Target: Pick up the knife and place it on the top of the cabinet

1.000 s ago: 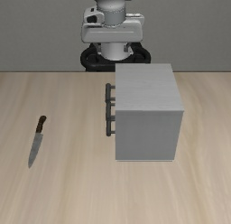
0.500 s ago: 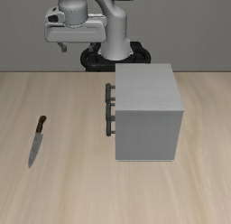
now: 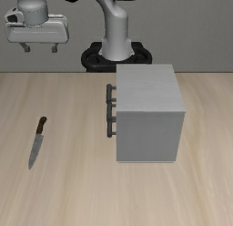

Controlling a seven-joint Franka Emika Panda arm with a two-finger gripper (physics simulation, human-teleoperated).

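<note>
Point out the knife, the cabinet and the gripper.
knife (image 3: 36,144): exterior view, on the blade near the handle.
cabinet (image 3: 150,125): exterior view, on its near side wall.
gripper (image 3: 39,48): exterior view, midway between its open fingertips.

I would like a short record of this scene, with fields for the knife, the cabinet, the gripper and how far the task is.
knife: lies flat on the table, at the exterior view's left, apart from the cabinet
cabinet: grey box near the middle of the table, its handles on the side facing the knife
gripper: high above the table, at the exterior view's left, open, holding nothing
task state: knife not yet picked up, not yet on the cabinet top
</note>
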